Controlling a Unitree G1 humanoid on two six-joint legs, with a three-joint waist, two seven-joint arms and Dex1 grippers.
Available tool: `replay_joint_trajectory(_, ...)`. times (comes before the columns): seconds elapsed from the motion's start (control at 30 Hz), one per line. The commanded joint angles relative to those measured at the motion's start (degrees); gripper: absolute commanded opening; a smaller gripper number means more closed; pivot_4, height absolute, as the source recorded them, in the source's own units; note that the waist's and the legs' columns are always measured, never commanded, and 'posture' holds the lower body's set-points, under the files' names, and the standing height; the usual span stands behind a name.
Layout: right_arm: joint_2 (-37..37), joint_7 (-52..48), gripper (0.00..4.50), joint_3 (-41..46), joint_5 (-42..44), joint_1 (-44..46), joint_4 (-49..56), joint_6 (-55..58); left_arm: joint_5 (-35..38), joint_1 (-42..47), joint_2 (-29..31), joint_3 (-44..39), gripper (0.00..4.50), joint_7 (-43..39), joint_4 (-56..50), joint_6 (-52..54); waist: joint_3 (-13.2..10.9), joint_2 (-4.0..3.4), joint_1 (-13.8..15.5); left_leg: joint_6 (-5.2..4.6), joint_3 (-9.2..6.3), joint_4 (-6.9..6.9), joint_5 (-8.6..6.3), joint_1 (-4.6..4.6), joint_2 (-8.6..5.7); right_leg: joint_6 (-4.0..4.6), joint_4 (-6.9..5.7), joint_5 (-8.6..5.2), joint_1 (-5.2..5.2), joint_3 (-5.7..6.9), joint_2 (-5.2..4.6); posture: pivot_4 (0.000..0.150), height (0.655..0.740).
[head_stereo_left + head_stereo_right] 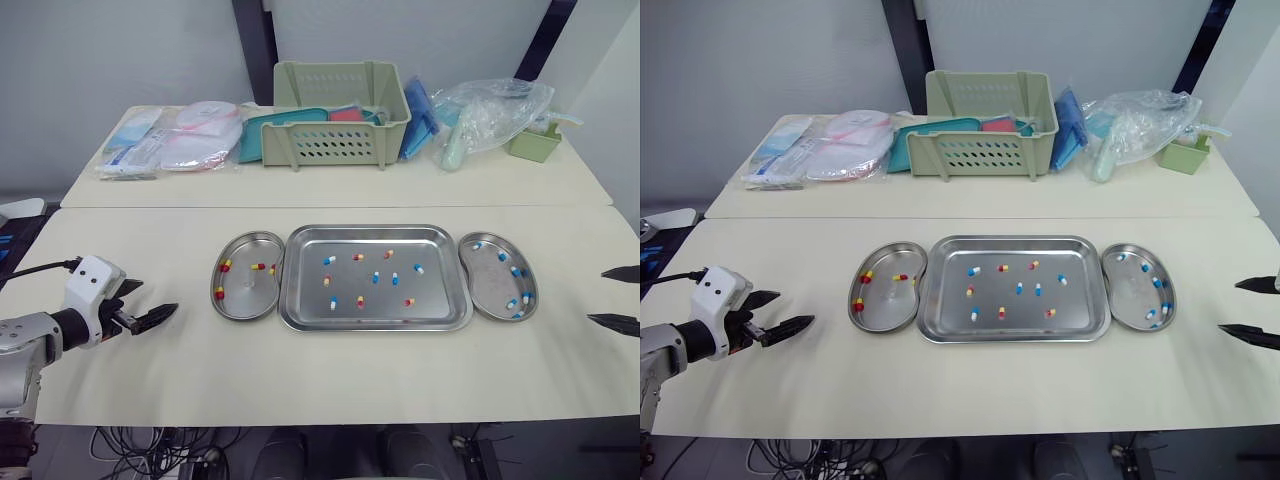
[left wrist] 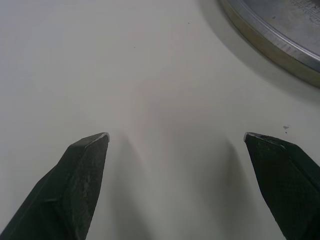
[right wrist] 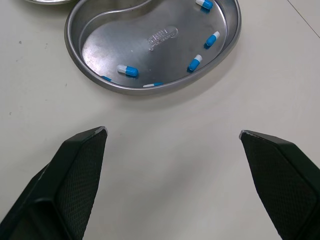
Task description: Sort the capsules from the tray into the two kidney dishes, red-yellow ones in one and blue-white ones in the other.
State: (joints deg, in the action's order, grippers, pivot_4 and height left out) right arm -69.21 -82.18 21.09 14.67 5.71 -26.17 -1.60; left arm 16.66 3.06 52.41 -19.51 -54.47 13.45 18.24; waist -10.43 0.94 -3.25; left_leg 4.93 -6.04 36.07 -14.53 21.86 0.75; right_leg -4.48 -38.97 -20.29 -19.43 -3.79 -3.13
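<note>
A steel tray in the middle of the table holds several loose capsules, some red-yellow and some blue-white. The left kidney dish beside it holds several red-yellow capsules. The right kidney dish holds several blue-white ones. My left gripper hovers open and empty over the bare table left of the left dish, whose rim shows in the left wrist view. My right gripper stands open and empty to the right of the right dish.
On the back table stand a green basket, plastic-wrapped packets at the left, a clear plastic bag and a small green box at the right. Bare table surface lies in front of the tray.
</note>
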Motion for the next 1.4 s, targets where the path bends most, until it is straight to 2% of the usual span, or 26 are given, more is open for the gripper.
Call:
replay_joint_trajectory(0.03,-1.6,-0.3,4.50,0.5,0.2,0.7,0.1,-0.8,0.8,-0.2,0.8,-1.4,4.49,-0.6,-0.3,-0.3,0.0,0.00,0.0,0.00,0.00,0.00,0.00,0.00,0.00,0.00,0.00,0.00,0.00,0.00,0.00,0.150,0.7400)
replay_joint_trajectory(0.43,-0.7,0.8,4.50,0.2,0.0,0.4,-0.2,-2.7,3.1,-5.3,1.6,-7.7,4.49,-0.7,-2.9,2.1,0.0,-0.01,0.0,0.00,0.00,0.00,0.00,0.00,0.00,0.00,-0.01,0.00,-0.01,0.00,0.00,0.150,0.7400)
replay_joint_trajectory(0.9,-0.8,1.2,4.50,-0.5,0.9,0.2,0.3,0.1,6.9,-9.1,0.6,-10.3,4.49,-2.0,-4.9,3.8,0.0,-0.03,0.0,0.00,0.00,0.00,0.00,0.00,0.01,0.00,-0.01,0.00,-0.01,0.00,0.00,0.150,0.7400)
replay_joint_trajectory(1.4,-1.1,2.1,4.50,-0.3,0.5,0.1,-0.2,-0.5,10.9,-19.7,-0.5,-16.2,4.49,-6.1,-12.0,3.1,0.0,-0.06,-0.1,0.00,0.02,0.00,0.00,-0.01,0.02,0.00,-0.01,0.00,-0.01,-0.03,-0.01,0.150,0.7400)
